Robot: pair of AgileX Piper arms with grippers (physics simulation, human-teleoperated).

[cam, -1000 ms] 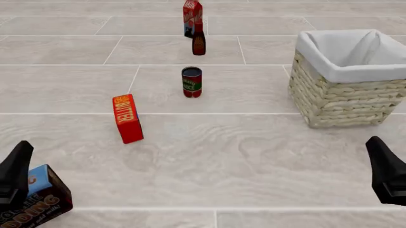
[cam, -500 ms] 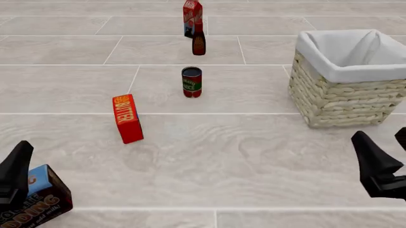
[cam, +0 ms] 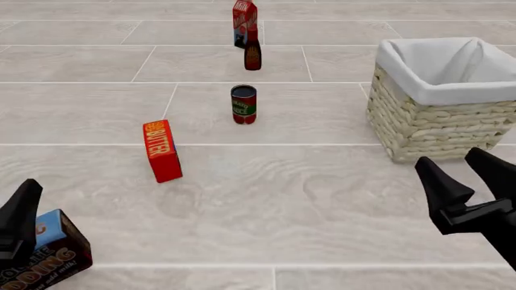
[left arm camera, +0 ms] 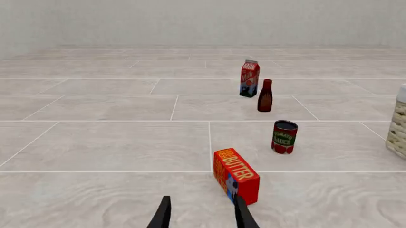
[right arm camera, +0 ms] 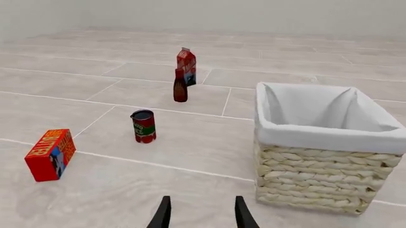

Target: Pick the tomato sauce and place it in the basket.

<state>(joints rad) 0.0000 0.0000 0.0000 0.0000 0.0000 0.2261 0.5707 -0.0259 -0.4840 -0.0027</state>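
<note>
Right gripper (cam: pixel 467 166): jaws apart, empty; we are advancing it beside the basket (cam: pixel 427 130), nearing the tomato sauce (cam: pixel 243 104) beyond.

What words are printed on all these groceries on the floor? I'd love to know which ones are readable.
"BUTTER": orange-red box.
"TOMATO SAUCE": tomato sauce can, small but just readable.
"...DDING", partly cut off: brown and blue box.
Red carton: white lettering reads "Milk".
Dark bottle: nothing readable.
</note>
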